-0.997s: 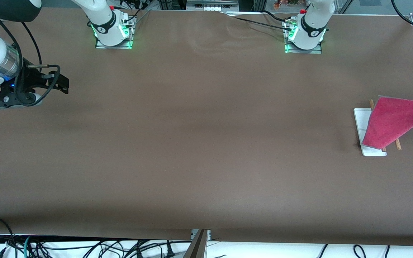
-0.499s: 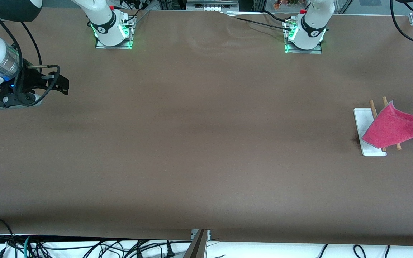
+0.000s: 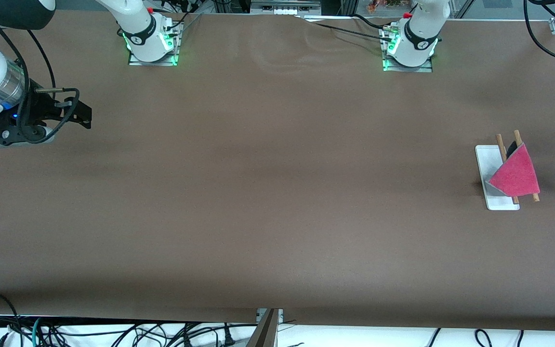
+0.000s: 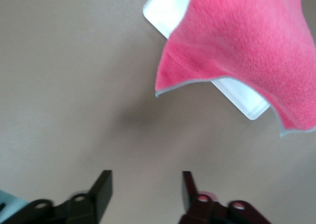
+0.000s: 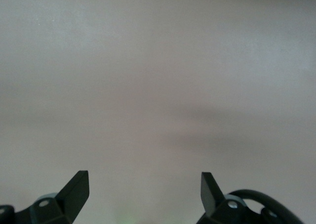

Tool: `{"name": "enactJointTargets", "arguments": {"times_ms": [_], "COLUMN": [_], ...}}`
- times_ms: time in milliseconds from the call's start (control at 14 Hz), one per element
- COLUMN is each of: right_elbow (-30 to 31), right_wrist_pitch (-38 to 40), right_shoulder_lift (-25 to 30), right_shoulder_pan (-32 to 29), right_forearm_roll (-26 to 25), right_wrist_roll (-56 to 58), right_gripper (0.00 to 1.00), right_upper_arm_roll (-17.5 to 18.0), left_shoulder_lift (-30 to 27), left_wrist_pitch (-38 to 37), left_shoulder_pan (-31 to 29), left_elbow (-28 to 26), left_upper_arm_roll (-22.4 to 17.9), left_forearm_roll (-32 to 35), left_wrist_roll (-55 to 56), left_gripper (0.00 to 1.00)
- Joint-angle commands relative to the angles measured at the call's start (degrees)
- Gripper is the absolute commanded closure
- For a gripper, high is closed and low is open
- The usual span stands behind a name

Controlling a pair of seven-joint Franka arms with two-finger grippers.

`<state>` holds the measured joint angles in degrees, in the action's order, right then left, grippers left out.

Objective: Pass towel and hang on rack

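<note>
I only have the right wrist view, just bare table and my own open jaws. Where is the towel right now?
Observer: The towel is draped over the rack at the left arm's end of the table.
Operator: Is the left gripper holding it?
Observer: No. The left gripper has its jaws open, apart from the cloth, with nothing between them.
Operator: Does the towel cover the whole rack?
Observer: No. Part of the white base and the ends of both wooden rods show outside the cloth.
Operator: And where is my gripper?
Observer: The right gripper waits over the right arm's end of the table.
</note>
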<state>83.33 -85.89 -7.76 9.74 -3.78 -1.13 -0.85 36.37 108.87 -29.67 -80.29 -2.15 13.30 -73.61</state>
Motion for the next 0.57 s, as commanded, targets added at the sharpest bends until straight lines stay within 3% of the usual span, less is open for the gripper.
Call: {"name": "enactJointTargets", "arguments": {"times_ms": [0,214,499], "right_elbow": [1.04,1.04,1.04], "right_wrist_pitch": [-0.50,-0.33,-0.68], "right_shoulder_lift": [0.90,0.90,0.90], "right_shoulder_pan": [-0.24,-0.07,-0.07], "right_forearm_roll": [-0.44,-0.44,-0.44], "right_wrist_roll": [-0.54,-0.54,-0.54], "right_gripper": [0.00,0.00,0.00], "right_upper_arm_roll": [0.32,0.50,0.50], "left_shoulder_lift": [-1.20,-7.26,-12.72], "left_wrist_pitch": [-1.38,-2.78,-11.55], "left_shoulder_pan": [2.32,7.16,12.08], "left_elbow": [3.82,4.00,4.00], "left_upper_arm_roll": [0.39,0.39,0.57], "left_forearm_roll": [0.06,-1.42,-7.57], "left_wrist_roll": [-0.65,0.04,10.92], "left_gripper": [0.00,0.00,0.00]}}
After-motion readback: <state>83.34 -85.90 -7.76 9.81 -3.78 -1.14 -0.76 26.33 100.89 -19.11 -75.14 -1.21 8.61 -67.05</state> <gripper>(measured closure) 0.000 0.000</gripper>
